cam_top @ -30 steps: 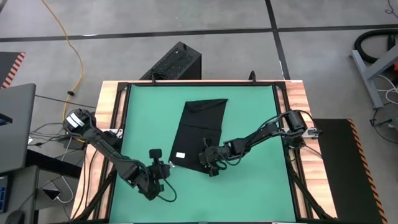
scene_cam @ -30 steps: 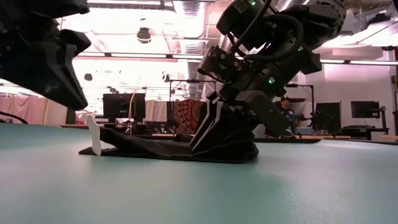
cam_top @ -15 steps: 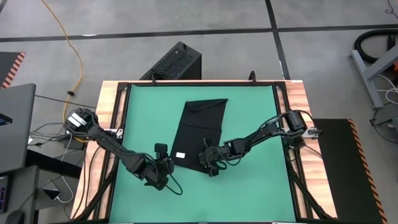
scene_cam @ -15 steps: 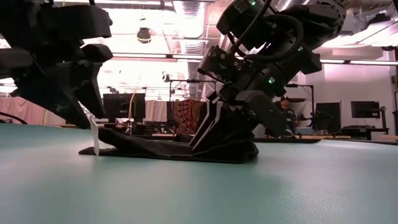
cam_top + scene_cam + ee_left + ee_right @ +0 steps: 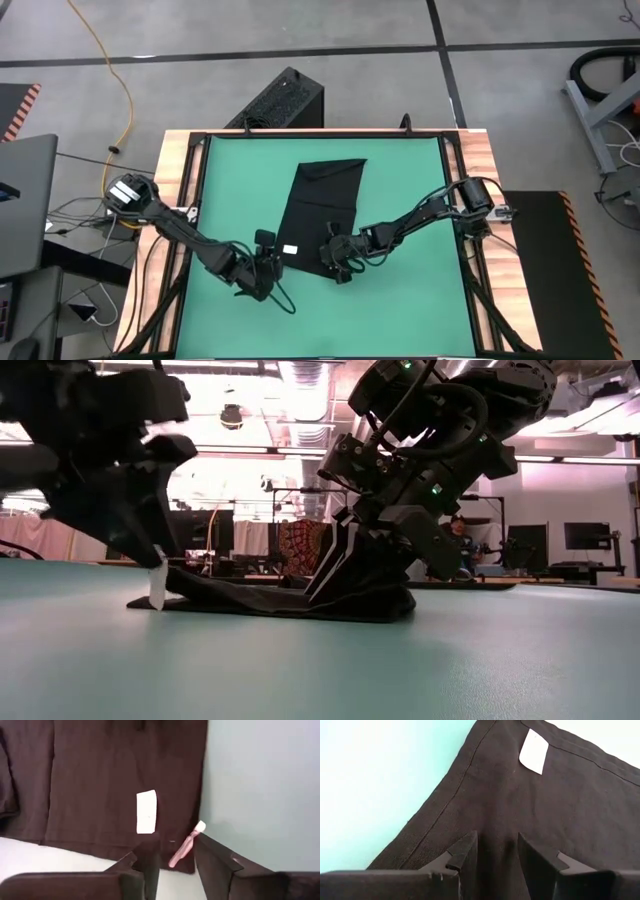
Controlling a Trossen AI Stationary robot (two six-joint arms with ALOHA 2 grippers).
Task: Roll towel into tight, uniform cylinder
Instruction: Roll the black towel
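Observation:
The black towel [image 5: 322, 205] lies flat on the green mat [image 5: 420, 180], its white tag [image 5: 146, 812] near the near left corner. My left gripper [image 5: 177, 840] is open low over that corner, a small pink loop [image 5: 186, 849] between its fingers; I cannot tell whether it touches. In the low view it [image 5: 150, 555] hangs just above the upright white tag [image 5: 157, 588]. My right gripper [image 5: 335, 265] stands on the towel's near right corner, fingers part open over the cloth. My right gripper is open at the towel near its near right corner, not holding it, with cloth [image 5: 506, 845] between its two fingers [image 5: 468, 851]. The fingers slant down from the table's right. The towel stays on the mat, slightly bunched at that end [image 5: 392, 603]. How many layers, I cannot tell.
A black ribbed box [image 5: 283, 100] stands beyond the far edge. Wooden frame rails [image 5: 480, 160] run along the mat's sides. Green mat lies bare to the left, right and near side of the towel. A person [image 5: 460, 532] sits in the room behind.
My left gripper has moved toward the table's right and far edge, from the bare mat to the towel's near left corner, and has come down close to the tag. The towel has kept still.

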